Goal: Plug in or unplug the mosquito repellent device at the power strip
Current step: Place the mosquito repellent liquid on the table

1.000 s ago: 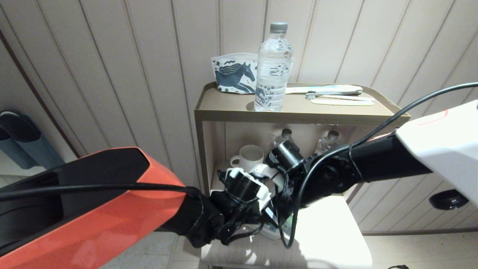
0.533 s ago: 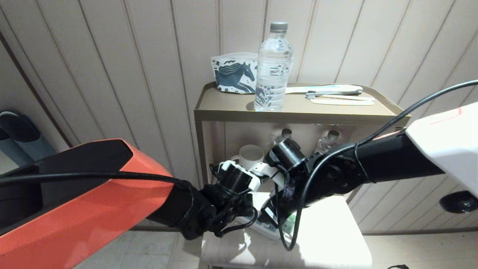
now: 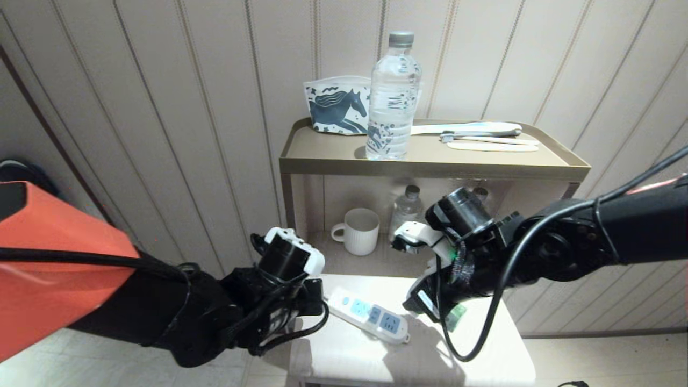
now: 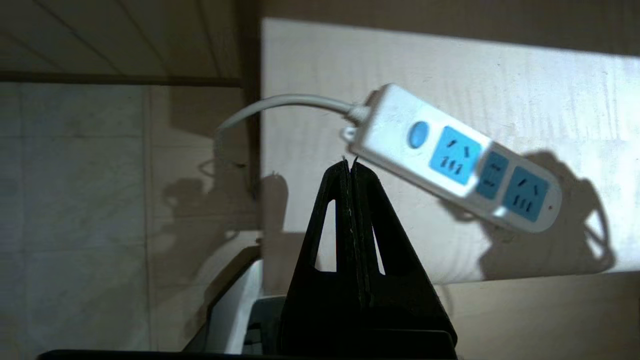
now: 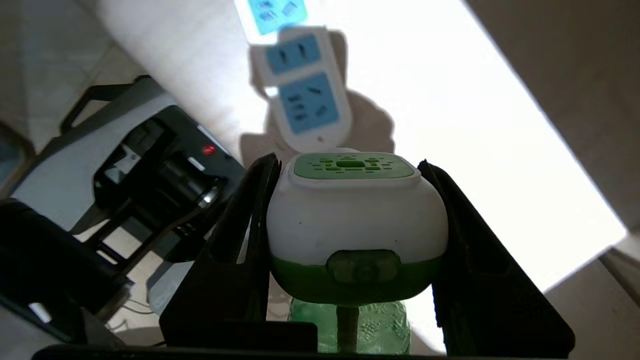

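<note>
The white power strip [image 3: 368, 314] with light-blue sockets lies slanted on a white stool [image 3: 478, 344], its sockets bare. The mosquito repellent device [image 5: 357, 215], a white-and-green head on a green bottle, sits clamped between the fingers of my right gripper [image 5: 347, 165]. It hangs just off the strip's free end, apart from it; in the head view only a green sliver [image 3: 456, 318] shows under the right wrist. My left gripper [image 4: 350, 162] is shut and empty, its tip beside the strip's button end, where the cord [image 4: 280, 105] leaves.
Behind the stool stands a tan shelf unit [image 3: 430, 166] with a tall water bottle [image 3: 393, 97], a horse-print pouch [image 3: 338, 110] and toothbrushes [image 3: 484, 137] on top. A white mug [image 3: 359, 230] and small bottles [image 3: 406, 212] stand on its lower shelf.
Both arms have drawn apart: the left pulled back to the left, the right moved right and up with the device. The strip, hidden under the wrists before, now shows.
</note>
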Robot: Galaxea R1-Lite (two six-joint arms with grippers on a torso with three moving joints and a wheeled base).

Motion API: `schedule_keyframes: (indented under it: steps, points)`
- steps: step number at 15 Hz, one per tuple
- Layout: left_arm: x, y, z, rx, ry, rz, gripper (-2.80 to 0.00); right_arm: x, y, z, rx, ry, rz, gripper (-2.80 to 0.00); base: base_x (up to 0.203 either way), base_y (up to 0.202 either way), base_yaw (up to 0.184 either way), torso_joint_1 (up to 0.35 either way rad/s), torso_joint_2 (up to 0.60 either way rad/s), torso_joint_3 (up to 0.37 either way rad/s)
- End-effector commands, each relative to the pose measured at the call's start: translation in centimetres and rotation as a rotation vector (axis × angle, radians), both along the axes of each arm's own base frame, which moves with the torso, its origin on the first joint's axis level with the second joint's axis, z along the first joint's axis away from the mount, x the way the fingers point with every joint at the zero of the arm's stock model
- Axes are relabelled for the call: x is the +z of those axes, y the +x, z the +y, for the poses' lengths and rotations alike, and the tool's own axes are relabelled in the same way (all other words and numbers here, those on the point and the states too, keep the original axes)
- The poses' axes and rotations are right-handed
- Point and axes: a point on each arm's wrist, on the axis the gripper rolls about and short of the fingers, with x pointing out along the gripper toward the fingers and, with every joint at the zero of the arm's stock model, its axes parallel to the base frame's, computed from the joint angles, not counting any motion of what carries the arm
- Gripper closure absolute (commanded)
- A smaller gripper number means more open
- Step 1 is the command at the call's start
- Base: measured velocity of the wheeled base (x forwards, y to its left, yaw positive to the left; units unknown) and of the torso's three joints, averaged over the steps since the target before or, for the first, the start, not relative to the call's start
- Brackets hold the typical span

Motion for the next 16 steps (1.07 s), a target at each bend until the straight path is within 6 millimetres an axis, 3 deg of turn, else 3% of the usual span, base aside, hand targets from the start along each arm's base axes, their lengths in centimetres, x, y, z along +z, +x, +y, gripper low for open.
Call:
schedule_keyframes:
  steps: [1, 4, 7, 9, 12, 16]
  points:
    - [3.1, -2.1, 4.3, 0.09, -0.013, -0.082, 0.0, 0.8, -1.8, -2.2, -0.075, -0.013, -0.089, 0.0, 0.0, 0.0, 0.0, 0.0, 0.0, 0.0]
    - [5.3, -3.4, 11.8, 0.349, 0.037, -0.182, 0.0, -1.0, -3.2, -3.8, -0.254, -0.051, -0.255, 0.0, 0.0, 0.0, 0.0, 0.0, 0.0, 0.0]
    - [6.9, -7.8, 17.5, 0.496, 0.049, -0.287, 0.0, -1.6, -4.4, -4.7, -0.451, 0.077, -0.484, 0.0, 0.0, 0.0, 0.0, 0.0, 0.0, 0.0]
    - [7.9, -12.2, 19.7, 0.537, 0.037, -0.386, 0.0, -2.0, -5.1, -5.5, -0.564, 0.155, -0.589, 0.0, 0.0, 0.0, 0.0, 0.0, 0.0, 0.0]
    - [8.1, -18.6, 22.4, 0.61, 0.038, -0.481, 0.0, -3.4, -4.6, -5.8, -0.743, 0.237, -0.732, 0.0, 0.0, 0.0, 0.0, 0.0, 0.0, 0.0]
    - [5.6, -25.3, 24.4, 0.711, 0.129, -0.504, 0.0, -6.9, -5.3, -6.4, -0.811, 0.241, -0.802, 0.0, 0.0, 0.0, 0.0, 0.0, 0.0, 0.0]
